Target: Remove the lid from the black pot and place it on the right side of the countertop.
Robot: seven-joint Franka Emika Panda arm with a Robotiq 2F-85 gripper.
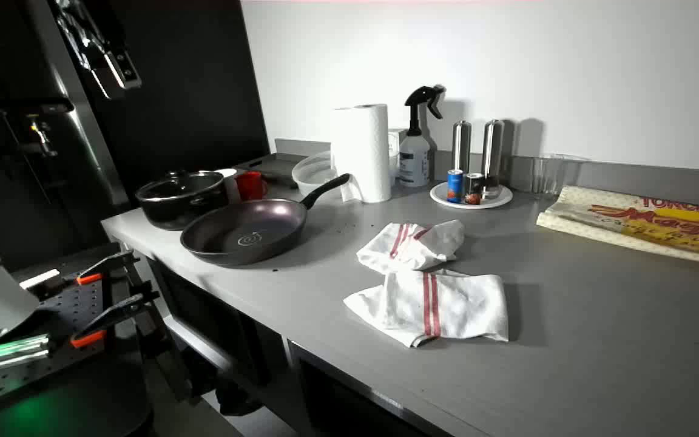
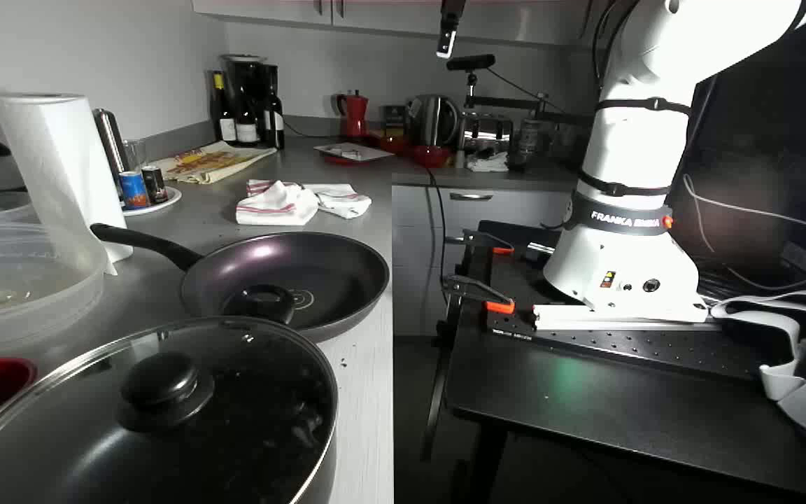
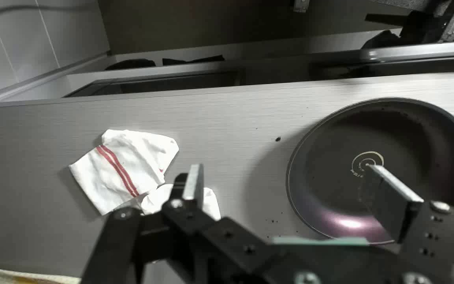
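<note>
The black pot (image 1: 170, 213) stands at the far left end of the grey countertop (image 1: 604, 340) in an exterior view. The see-through lid (image 1: 182, 184) lies on it, with a black knob on top. In an exterior view the lid (image 2: 249, 406) is close up in front, over the pot wall (image 2: 327, 470). My gripper (image 3: 284, 185) is open and empty in the wrist view, above the countertop (image 3: 227, 118) and the frying pan. The gripper is high in the air in both exterior views (image 1: 118, 79) (image 2: 447, 42), well apart from the lid. The pot and lid are out of the wrist view.
The open frying pan (image 1: 246, 233) stands right beside the pot. A red cup (image 1: 252, 185), a clear plastic tub (image 1: 313, 173), a paper towel roll (image 1: 361, 152) and a spray bottle (image 1: 415, 155) stand behind. White cloths (image 1: 434, 303), a plate with bottles (image 1: 440, 197) and a yellow cloth (image 1: 647, 224) lie further right.
</note>
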